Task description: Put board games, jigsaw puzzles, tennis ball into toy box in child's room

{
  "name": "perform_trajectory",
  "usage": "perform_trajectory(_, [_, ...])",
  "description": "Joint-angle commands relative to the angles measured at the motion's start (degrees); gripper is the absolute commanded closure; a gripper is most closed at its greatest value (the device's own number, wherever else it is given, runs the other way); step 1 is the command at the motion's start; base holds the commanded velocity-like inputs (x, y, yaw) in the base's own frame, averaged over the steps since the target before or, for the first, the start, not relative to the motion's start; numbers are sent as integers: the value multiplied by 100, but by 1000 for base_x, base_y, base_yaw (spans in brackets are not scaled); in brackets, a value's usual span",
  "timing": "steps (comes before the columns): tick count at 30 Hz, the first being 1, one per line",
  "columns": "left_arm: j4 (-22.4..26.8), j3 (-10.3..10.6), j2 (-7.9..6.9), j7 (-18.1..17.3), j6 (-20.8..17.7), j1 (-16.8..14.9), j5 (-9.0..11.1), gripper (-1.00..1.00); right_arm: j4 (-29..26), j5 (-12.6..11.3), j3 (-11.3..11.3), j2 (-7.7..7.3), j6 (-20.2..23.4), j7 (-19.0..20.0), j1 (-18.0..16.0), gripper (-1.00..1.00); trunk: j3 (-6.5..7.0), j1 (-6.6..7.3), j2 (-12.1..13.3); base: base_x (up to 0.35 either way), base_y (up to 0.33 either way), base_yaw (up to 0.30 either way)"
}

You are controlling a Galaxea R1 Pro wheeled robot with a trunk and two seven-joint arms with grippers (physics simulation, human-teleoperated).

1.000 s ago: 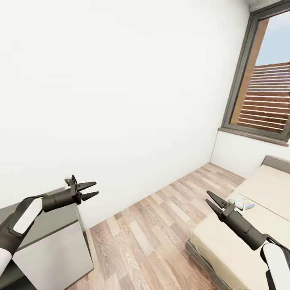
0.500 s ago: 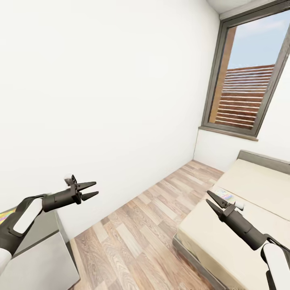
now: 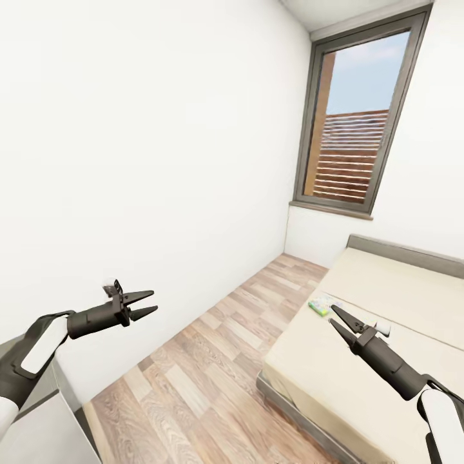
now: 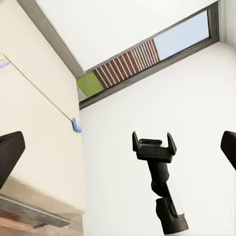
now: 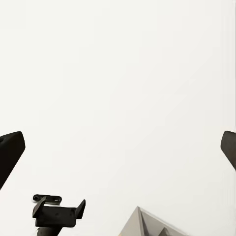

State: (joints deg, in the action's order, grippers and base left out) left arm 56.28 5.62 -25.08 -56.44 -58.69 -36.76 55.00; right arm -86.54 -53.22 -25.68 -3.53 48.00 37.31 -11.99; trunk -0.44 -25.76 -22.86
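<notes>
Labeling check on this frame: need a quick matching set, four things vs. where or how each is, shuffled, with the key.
Things:
1. left gripper
2. board game
3. window
4. wood floor

Places or states:
A. lies on the bed, beyond the right gripper
B. runs between the white wall and the bed
C. open, holding nothing, in front of the white wall
D. in the far wall, above the bed's head end

Pairs: 1-C, 2-A, 3-D, 4-B

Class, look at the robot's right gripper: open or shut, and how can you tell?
Open: the right gripper has its two fingers spread apart with nothing between them.
</notes>
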Motion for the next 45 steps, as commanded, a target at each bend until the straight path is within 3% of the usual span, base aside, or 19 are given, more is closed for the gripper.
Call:
perform_trajectory(1, [-3,11,-6,-17,-20,-1,11,-100,2,-4,-7,1,34,13,-5,-100,-2,-3,-6,0,0,-274])
perform_trajectory(45, [-3,9,-6,-17,-20,-3,11,-100,6,3,-7,1,34,11,-5,-100,104,-3,-6,12,5,-273])
